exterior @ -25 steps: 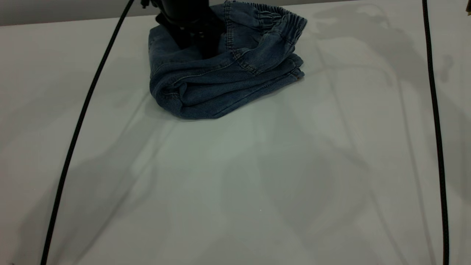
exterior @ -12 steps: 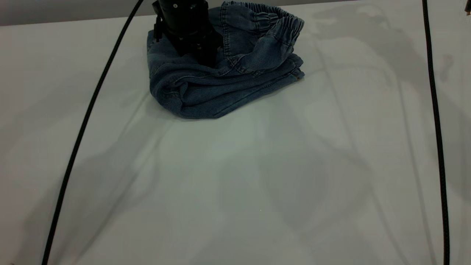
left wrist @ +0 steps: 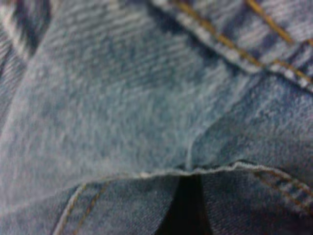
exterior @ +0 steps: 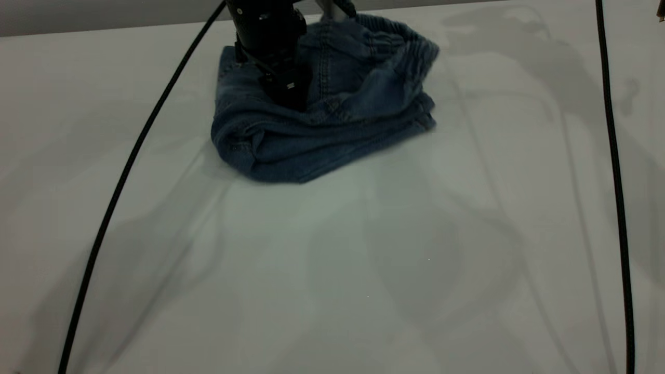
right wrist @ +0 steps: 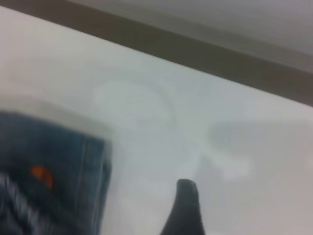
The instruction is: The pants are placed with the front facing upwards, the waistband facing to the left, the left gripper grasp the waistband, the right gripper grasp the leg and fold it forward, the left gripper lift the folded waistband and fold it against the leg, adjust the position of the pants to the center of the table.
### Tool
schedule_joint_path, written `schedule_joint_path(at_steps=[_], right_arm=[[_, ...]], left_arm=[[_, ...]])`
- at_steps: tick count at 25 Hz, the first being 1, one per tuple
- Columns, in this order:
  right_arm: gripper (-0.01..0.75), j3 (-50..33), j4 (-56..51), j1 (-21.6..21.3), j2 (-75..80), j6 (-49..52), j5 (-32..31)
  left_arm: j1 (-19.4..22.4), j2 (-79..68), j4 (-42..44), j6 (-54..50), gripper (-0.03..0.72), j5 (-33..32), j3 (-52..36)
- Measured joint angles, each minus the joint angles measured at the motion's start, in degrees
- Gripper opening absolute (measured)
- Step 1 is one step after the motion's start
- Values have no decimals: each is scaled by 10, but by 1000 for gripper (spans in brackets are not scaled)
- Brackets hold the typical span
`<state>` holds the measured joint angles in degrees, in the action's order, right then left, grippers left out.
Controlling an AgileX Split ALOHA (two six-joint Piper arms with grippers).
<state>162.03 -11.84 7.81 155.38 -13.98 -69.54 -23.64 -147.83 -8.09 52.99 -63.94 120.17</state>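
Dragging folded pants (exterior: 322, 124) toward bench (exterior: 332, 259) center, left hand (exterior: 284, 93) pressing denim, grip unclear; keeping low to avoid unfolding.

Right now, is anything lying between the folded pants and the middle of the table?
Nothing visible. The pants sit at the table's far edge under the left gripper; the surface toward the centre is bare.
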Motion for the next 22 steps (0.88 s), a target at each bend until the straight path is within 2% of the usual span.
schedule_joint_path(at_steps=[5,10,16,22], right_arm=[[526,0,0,0,0,0,0],[516,0,0,0,0,0,0],[515,0,1,0,-2,0,-4],[515,-1,0,0,-36,6,-4]], left_arm=[[0,1,-41,117,561,-56,0],[0,14,-41,137,561,-58,2],[0,46,-30,37,561,-63,49],[0,59,31,-108,561,-63,115]])
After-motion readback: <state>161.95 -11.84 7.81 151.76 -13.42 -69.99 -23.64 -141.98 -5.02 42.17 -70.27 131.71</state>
